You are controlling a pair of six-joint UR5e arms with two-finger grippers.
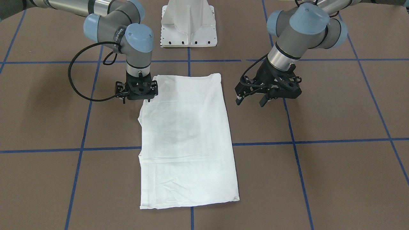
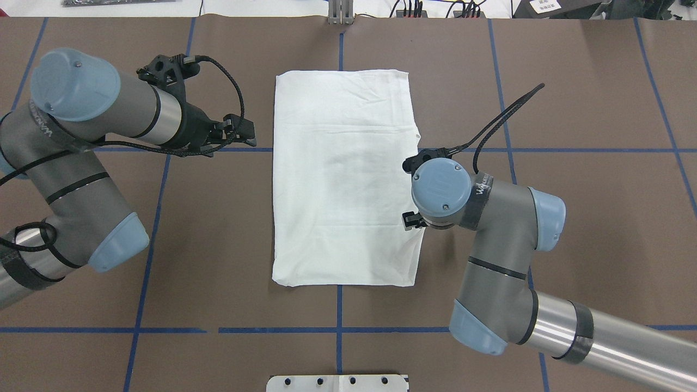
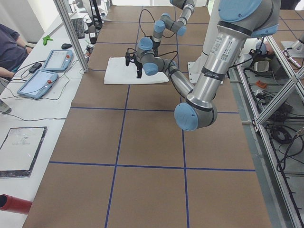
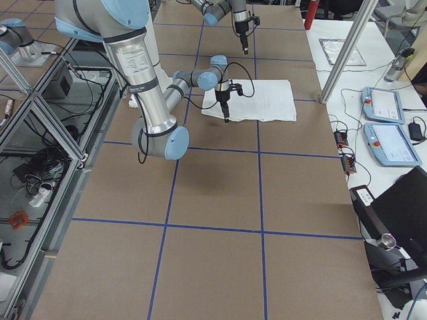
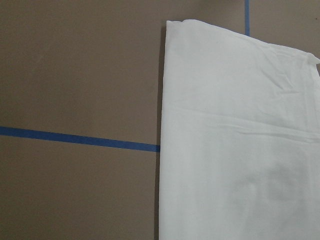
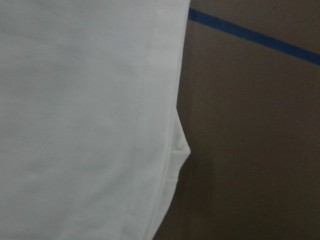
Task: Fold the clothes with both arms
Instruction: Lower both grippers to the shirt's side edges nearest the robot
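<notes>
The clothes are one white shirt point(image 1: 188, 140) folded into a long rectangle and lying flat on the brown table point(image 1: 335, 179); no text shows on it. My left gripper point(image 1: 250, 102) hovers open and tilted just off the shirt's long edge, holding nothing. In the overhead view it point(image 2: 249, 135) points at the shirt point(image 2: 343, 185) from the left. My right gripper point(image 1: 136, 100) points down at a slight tilt over the opposite long edge near a corner, its fingers apart and empty. The left wrist view shows the shirt's edge point(image 5: 235, 140). A small fabric tab pokes out from the shirt point(image 6: 85, 120) in the right wrist view.
The white pedestal base point(image 1: 188, 25) stands behind the shirt. Blue tape lines point(image 1: 319, 140) cross the table. Beside the table are tablets point(image 3: 42, 80), a seated person point(image 3: 9, 47), metal posts point(image 3: 71, 33) and a red cylinder point(image 3: 14, 203).
</notes>
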